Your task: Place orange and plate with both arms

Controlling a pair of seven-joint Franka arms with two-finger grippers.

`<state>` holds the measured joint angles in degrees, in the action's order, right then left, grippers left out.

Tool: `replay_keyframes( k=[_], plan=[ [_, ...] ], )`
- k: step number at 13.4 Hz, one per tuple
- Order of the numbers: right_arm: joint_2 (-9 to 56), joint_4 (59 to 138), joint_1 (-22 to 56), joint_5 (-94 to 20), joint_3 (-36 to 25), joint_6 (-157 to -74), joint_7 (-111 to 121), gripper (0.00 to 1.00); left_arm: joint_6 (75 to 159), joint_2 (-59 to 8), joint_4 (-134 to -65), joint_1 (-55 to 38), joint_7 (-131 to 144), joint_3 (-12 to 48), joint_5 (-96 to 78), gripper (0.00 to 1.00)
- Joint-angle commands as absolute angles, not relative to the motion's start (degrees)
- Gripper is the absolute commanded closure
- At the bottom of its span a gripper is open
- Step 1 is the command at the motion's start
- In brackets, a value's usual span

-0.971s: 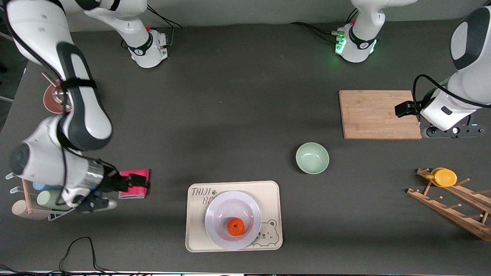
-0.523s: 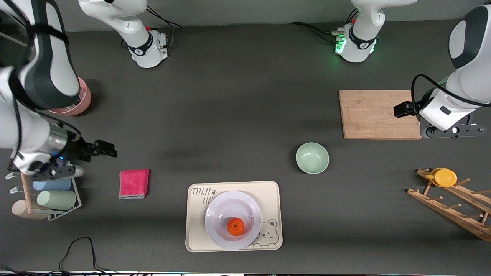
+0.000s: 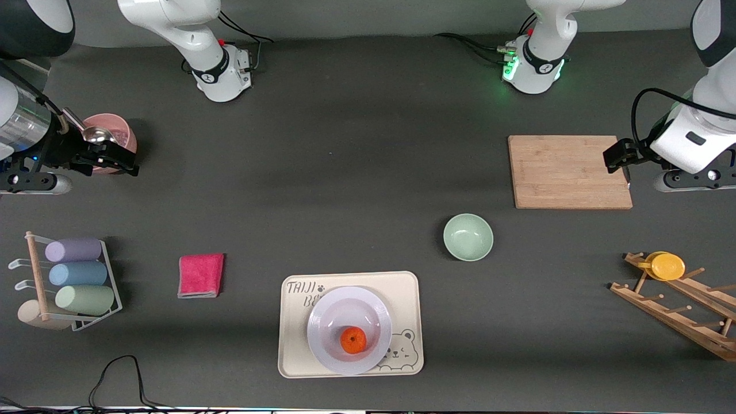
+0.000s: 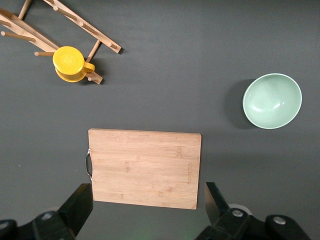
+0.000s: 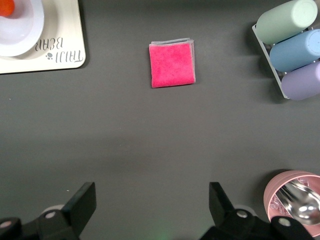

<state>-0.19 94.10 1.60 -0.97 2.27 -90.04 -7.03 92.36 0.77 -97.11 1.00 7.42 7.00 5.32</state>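
Observation:
The orange (image 3: 353, 340) lies in the white plate (image 3: 316, 339), which sits on the beige bear tray (image 3: 292, 348) near the table's front edge. The right wrist view catches the orange (image 5: 4, 6), the plate (image 5: 25, 30) and the tray (image 5: 57, 52) at a corner. My right gripper (image 3: 117, 161) is open and empty over the pink bowl at the right arm's end; it shows in its own view (image 5: 150, 210). My left gripper (image 3: 620, 157) is open and empty over the cutting board's edge, and shows in its own view (image 4: 147, 205).
A pale green bowl (image 3: 468, 237) and a wooden cutting board (image 3: 563, 171) lie toward the left arm's end. A wooden rack with a yellow cup (image 3: 667, 266) stands there too. A pink cloth (image 3: 200, 275), a rack of pastel cups (image 3: 75, 282) and a pink bowl (image 3: 118, 129) lie toward the right arm's end.
My right gripper has moved from over the pink cloth, away from the front camera, to over the pink bowl. My left gripper has shifted slightly toward the left arm's end. Orange and plate unmoved.

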Motion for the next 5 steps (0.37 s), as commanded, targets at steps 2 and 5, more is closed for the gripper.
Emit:
replay_keyframes(
  k=[2,5],
  plan=[
    [-0.97,95.89,0.88,0.35,3.96,-91.05,-8.96,0.0,93.25,1.76,-97.73,0.61,7.38,6.5,4.92,0.0],
    [-0.79,96.15,1.05,0.18,3.96,-91.05,-9.05,0.0,93.25,1.85,-97.56,0.53,8.0,6.5,4.92,0.0]
  ],
)
